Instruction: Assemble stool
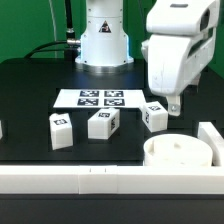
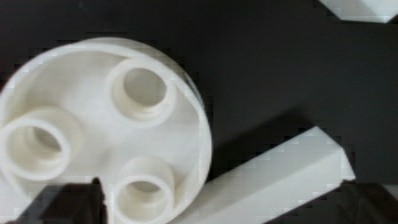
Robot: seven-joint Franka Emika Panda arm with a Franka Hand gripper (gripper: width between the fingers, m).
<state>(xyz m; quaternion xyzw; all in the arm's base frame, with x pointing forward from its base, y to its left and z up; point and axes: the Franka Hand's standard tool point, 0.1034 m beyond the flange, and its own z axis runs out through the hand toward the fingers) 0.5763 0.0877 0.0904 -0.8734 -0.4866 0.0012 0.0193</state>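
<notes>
Exterior view, nearest first: seat (image 1: 178,152) flat on the counter (image 1: 30,85), sockets up, tucked into the rail (image 1: 60,178) corner. Fingers (image 1: 172,103) hang just beyond and above it, by the leg (image 1: 154,115) at that view's right; open. Wrist view puts the seat off to the left.

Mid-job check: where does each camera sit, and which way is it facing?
Exterior view: off the arm, facing the robot's base across the table, over the front rail, legs and marker board; base, arm and gripper show.
Wrist view: on the wrist, looking down on the seat and its three sockets; a dark shape, likely a finger, at the edge.
Shared: the seat, beside a white rail.
</notes>
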